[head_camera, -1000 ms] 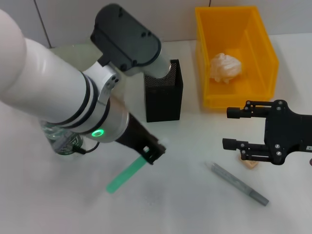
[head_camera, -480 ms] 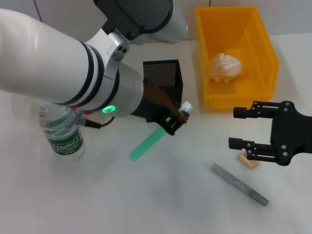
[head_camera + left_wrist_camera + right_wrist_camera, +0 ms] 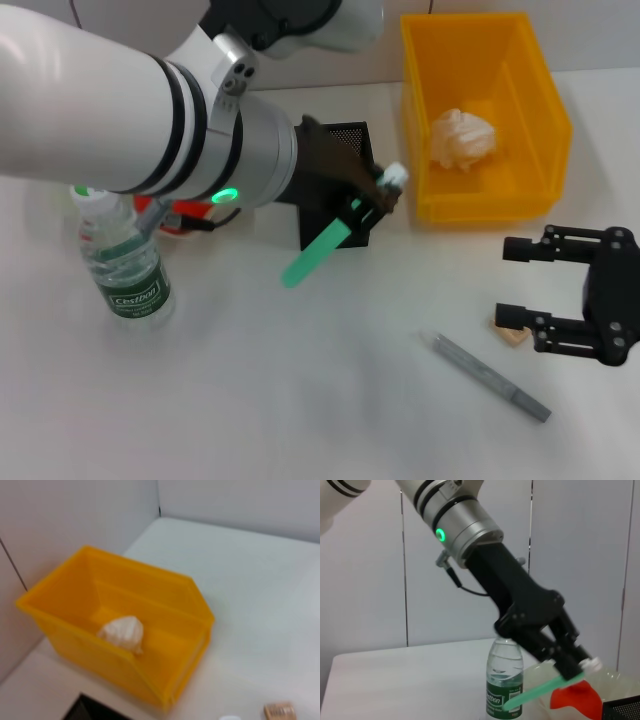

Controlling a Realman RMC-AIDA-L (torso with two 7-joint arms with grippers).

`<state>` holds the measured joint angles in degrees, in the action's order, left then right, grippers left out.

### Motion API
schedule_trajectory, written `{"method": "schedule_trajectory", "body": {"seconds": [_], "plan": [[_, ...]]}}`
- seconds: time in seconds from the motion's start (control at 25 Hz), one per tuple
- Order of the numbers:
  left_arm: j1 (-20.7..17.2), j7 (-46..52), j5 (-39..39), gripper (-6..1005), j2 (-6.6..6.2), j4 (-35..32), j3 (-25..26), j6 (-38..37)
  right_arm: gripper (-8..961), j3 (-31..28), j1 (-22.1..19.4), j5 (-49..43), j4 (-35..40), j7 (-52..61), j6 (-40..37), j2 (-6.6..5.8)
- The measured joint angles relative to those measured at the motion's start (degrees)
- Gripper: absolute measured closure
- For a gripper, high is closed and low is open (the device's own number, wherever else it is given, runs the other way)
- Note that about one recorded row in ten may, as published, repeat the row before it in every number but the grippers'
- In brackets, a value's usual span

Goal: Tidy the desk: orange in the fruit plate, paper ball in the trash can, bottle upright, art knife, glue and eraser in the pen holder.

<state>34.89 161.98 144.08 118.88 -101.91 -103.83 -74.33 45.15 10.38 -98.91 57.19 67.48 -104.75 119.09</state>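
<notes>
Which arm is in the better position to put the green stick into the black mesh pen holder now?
The left. Its gripper already holds the green glue stick right at the pen holder, so it probably needs only a short move. The right gripper is open near the eraser, far from the holder.

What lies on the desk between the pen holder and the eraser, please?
Only bare desk lies between the pen holder and the eraser in the head view; the grey pen lies nearer.

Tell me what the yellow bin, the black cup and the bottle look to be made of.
Bin: likely moulded plastic, smooth and faintly glossy, with even colour. Cup: seemingly metal mesh, matte black, its wall finely perforated. Bottle: probably thin clear plastic, see-through, with a green label and white cap.
</notes>
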Motion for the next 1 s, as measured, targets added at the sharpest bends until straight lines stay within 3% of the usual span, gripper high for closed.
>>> {"method": "schedule_trajectory", "body": {"seconds": [0.4,1.0], "plan": [[-3.1,-4.2,0.0,810,0.01,-3.3,-0.5,7.2,314,-4.1,-2.6,-0.1,0.5,-0.8,-5.9,0.01],[-8.6,-11.0,-0.8,811,0.04,0.3,-2.7,21.2,315,-7.9,-4.2,-0.5,1.0,-0.3,-8.9,0.00]]}}
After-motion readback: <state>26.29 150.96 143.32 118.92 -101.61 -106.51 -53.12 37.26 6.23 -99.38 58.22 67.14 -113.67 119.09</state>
